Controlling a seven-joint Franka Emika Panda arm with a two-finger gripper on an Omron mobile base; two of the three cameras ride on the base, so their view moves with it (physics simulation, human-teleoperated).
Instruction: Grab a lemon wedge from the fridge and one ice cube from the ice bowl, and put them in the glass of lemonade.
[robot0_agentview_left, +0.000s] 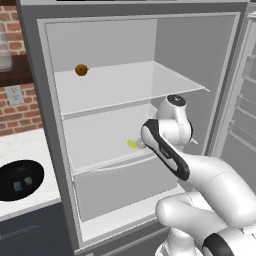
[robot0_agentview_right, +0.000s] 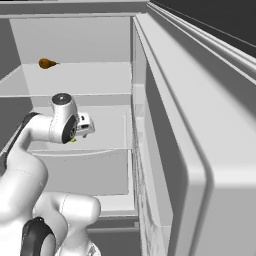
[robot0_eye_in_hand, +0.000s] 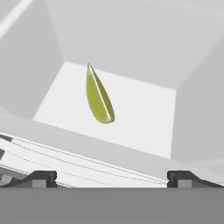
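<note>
We see the fridge (robot0_agentview_left: 60, 165) standing open, with our arm reaching into its middle compartment. The lemon wedge (robot0_eye_in_hand: 99, 96) lies on the pale middle shelf (robot0_agentview_left: 100, 140), just ahead of the pincer (robot0_eye_in_hand: 111, 177), whose jaws are spread wide and hold nothing. An orange-brown pear (robot0_agentview_left: 81, 70) rests on the shelf above. The black ice bowl (robot0_agentview_left: 20, 179) sits on the white surface (robot0_agentview_left: 25, 147) left of the fridge.
</note>
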